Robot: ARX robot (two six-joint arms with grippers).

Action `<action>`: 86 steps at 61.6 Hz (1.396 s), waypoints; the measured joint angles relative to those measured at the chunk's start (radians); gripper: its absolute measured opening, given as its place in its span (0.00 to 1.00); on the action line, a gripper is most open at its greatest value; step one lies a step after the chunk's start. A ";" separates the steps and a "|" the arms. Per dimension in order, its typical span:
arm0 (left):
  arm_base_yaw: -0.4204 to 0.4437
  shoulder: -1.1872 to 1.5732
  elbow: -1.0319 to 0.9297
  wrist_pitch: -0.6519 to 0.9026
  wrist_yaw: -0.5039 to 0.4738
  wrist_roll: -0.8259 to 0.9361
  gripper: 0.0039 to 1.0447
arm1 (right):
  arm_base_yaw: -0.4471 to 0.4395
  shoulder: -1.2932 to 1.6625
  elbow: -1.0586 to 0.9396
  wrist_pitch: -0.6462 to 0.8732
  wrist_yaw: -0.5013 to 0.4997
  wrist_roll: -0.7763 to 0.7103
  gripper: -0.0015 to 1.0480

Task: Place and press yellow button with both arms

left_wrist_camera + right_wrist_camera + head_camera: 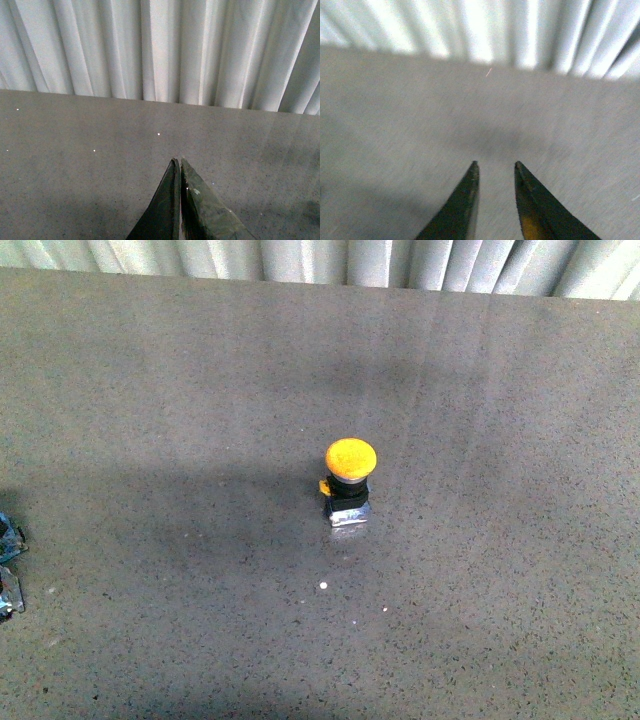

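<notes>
The yellow button (350,481) stands upright near the middle of the grey table (150,390) in the front view, its round orange-yellow cap on a black collar and silver base. No arm reaches it there; only a bluish-black part (8,565) shows at the left edge. In the left wrist view my left gripper (178,161) is shut, its dark fingers pressed together over bare tabletop. My right gripper (496,164) is nearly shut in the right wrist view, with nothing between its fingers. Neither wrist view shows the button.
A pleated white curtain (400,260) runs along the table's far edge. Small white specks (323,586) lie on the tabletop in front of the button. The right wrist view is blurred.
</notes>
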 joint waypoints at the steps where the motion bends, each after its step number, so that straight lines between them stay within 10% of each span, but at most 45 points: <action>1: 0.000 0.000 0.000 0.000 0.000 0.000 0.01 | -0.003 -0.011 -0.041 0.085 0.029 -0.019 0.11; 8: 0.000 0.000 0.000 0.000 0.000 0.000 0.01 | -0.048 -0.083 -0.257 0.391 0.043 -0.084 0.01; 18: 0.000 0.000 0.000 0.000 0.000 0.000 0.01 | -0.100 -0.198 -0.408 0.443 -0.005 -0.105 0.01; 86: 0.000 0.000 0.000 0.000 0.000 0.000 0.01 | -0.270 -0.817 -0.753 0.183 -0.174 -0.112 0.01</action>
